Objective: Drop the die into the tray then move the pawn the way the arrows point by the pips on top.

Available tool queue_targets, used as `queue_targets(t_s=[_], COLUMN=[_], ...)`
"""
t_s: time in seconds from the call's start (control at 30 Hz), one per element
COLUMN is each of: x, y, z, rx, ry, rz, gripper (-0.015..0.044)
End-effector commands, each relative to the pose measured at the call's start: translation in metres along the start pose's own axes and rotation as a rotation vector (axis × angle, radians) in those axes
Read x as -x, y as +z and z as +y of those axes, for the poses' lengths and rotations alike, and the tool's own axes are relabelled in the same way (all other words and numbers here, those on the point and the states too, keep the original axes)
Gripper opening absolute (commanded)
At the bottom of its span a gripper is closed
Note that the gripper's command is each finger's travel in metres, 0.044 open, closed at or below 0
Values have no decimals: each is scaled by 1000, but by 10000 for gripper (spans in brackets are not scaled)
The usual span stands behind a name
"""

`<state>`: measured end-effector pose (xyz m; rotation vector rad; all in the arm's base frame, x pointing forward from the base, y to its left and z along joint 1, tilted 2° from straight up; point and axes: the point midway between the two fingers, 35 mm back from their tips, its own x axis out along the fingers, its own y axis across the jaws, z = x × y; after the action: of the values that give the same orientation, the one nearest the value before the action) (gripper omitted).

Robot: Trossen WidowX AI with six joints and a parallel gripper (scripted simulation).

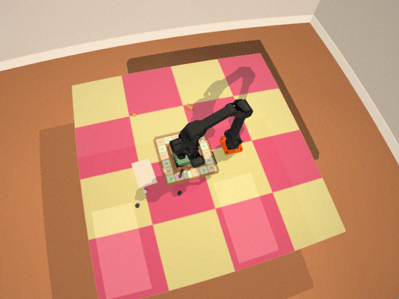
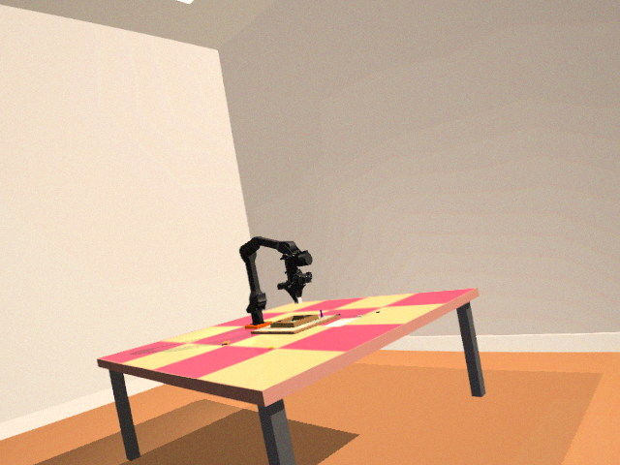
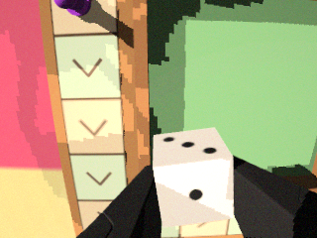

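Die [image 2: 299, 300] [image 3: 194, 178], one, gripped in our claw [image 2: 298, 298] [image 3: 189, 171], partly closed, held above the tray [image 2: 295, 322] [image 3: 248, 89] for dropping

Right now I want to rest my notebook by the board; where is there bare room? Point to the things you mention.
Likely room: the yellow square nearest the viewer, left of centre in the top view, and the pink square right of the orange base [image 1: 239, 149]. Crowded: the white sheet's [image 1: 144, 172] side, with small pieces [image 1: 179, 193] [image 1: 137, 205] nearby, and the board [image 1: 212, 171] beneath the gripper.

high overhead and low side views share the table [image 1: 193, 247] [image 2: 200, 380]; wrist looks down close.
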<state>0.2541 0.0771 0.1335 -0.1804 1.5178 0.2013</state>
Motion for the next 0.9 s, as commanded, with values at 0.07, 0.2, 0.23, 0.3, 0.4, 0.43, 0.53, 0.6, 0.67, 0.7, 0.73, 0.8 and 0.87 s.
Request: queue_targets(t_s=[0.07, 0.2, 0.23, 0.3, 0.4, 0.43, 0.53, 0.6, 0.67, 0.7, 0.73, 0.8, 0.87], x=[-7, -10, -11, -11, -12, -12, -13, -14, -14, -15, -15, -16, -16], y=[1, 1, 1, 1, 1, 1, 2, 3, 3, 4, 4, 5, 5], z=[-29, -47, -51, -54, -54, -54, -53, -53, -52, -52, -52, -53, -53], rx=[-76, -125, -135, -143, -143, -143, -142, -142, -141, -141, -141, -141, -141], ry=[4, 2, 2, 2, 0, -3, -14, -20, -26, -28, -30, -34, -38], rz=[2, 1, 1, 1, -21, -49, -151, -218, -286, -320, -354, -422, -490], gripper=[0, 0, 0, 0, 0, 0, 0, 0, 0, 0, 0, 0, 0])
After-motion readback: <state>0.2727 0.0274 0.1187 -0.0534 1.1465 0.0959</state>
